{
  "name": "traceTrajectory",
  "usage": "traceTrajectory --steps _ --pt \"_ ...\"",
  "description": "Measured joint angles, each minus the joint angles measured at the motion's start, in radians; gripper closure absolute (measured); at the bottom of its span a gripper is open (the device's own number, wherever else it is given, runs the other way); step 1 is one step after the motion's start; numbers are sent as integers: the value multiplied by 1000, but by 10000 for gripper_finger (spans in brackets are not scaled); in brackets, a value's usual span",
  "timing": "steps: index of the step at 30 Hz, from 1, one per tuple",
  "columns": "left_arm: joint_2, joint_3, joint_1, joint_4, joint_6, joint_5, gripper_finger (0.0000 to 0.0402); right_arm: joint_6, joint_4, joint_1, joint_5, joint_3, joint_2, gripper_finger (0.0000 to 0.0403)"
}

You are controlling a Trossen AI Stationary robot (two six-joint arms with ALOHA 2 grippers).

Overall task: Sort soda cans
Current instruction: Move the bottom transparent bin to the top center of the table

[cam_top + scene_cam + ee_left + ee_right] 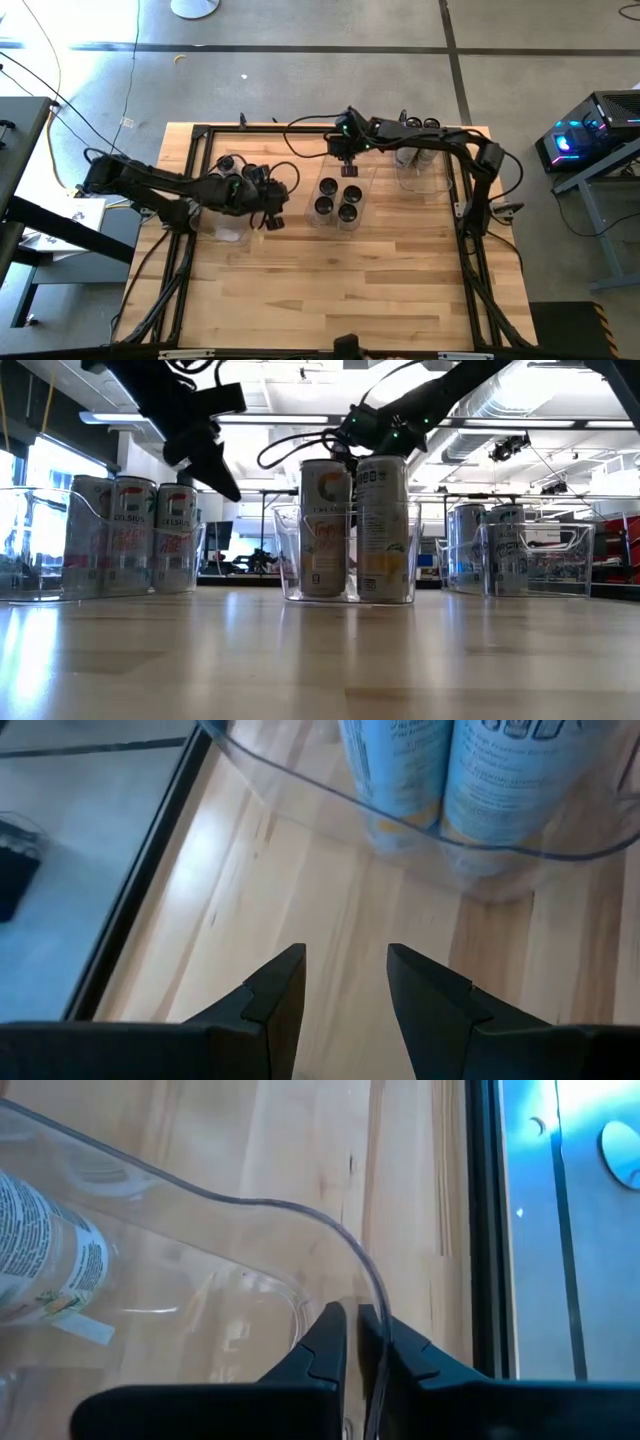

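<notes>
Several soda cans (352, 193) stand upright in the clear middle bin (372, 205); two of them (384, 525) hide the rest in the low view. More cans stand in the left bin (100, 540) and the right bin (520, 560). My right gripper (349, 170) is shut and slants down over the middle bin's far rim (250, 1205), beside a white can (45, 1260). My left gripper (272, 218) hangs open between the left and middle bins, above the tabletop, with nothing between its fingers (345, 980). It faces a bin corner (300, 780) with two cans. My right gripper: the bin's clear rim (378, 1315) shows in line with the narrow slit between its fingertips (353, 1325). I cannot tell whether the fingers touch it or stand above it.
A black frame rail (190, 190) runs around the wooden tabletop. The near half of the table (340, 290) is bare wood. Cables hang from both arms above the bins (290, 445).
</notes>
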Motion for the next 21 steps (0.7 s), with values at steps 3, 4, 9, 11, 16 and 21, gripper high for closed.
traceTrajectory --steps 3,4,9,11,16,21 --pt "-1 -2 33 15 15 41 267 -25 12 -11 -16 -1 10 380" --pt "-1 -2 42 15 17 51 267 -35 17 -12 -20 -1 17 378" --pt "-1 -2 69 15 13 75 267 -42 51 -14 -45 -1 52 371" --pt "-1 -2 70 17 7 77 267 -42 55 -14 -45 -1 56 370" --pt "-1 -3 69 26 5 84 267 -64 62 -14 -44 -1 63 351" --pt "-1 -3 67 22 -6 89 267 -71 74 -12 -42 -1 62 279"
